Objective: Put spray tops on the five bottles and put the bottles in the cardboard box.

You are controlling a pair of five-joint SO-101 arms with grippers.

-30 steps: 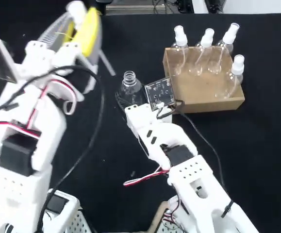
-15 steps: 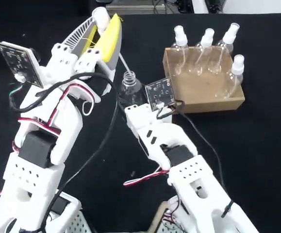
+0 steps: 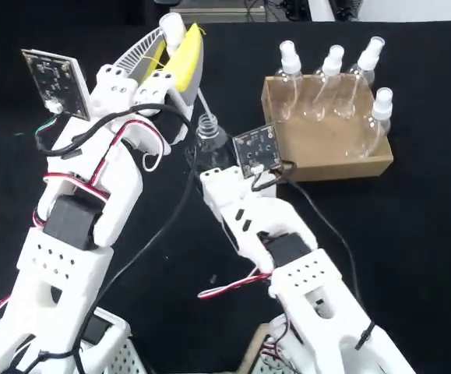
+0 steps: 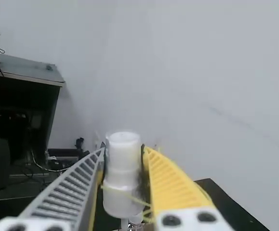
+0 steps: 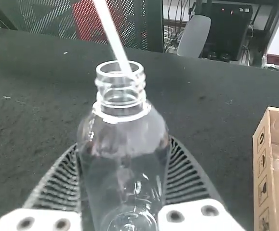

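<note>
On the side wall of the cardboard box (image 5: 274, 163), just to the right of the right gripper (image 5: 125, 154), a column of small dark printed symbols runs down the board; I cannot tell what they say. The clear bottle (image 5: 122, 139) in that gripper shows no readable label.

From the high view, the right arm comes up from the near edge of the black table (image 3: 412, 249) and leans forward and low. The right gripper (image 3: 209, 156) is closed around the body of the bottle (image 3: 208, 136), one ribbed finger on each side. The bottle stands upright between them with its threaded neck bare.

Beyond and above that gripper, the left arm stretches long from the near left corner, its forearm rising diagonally and its wrist raised. The left gripper (image 3: 177, 29) points up and away, and its wrist view looks past the fingers at a pale wall. Its grey and yellow fingers are clamped on a white spray top (image 4: 122, 173), held cap-end outward (image 3: 170, 22). The thin dip tube (image 3: 202, 101) slants down from this gripper towards the bottle, and in the right wrist view the tube (image 5: 111, 29) ends at the open mouth, at or just inside the rim.

Beside the right gripper, the box (image 3: 342, 167) holds four bottles with white spray tops, one of them (image 3: 381, 105) nearer the front wall.
</note>
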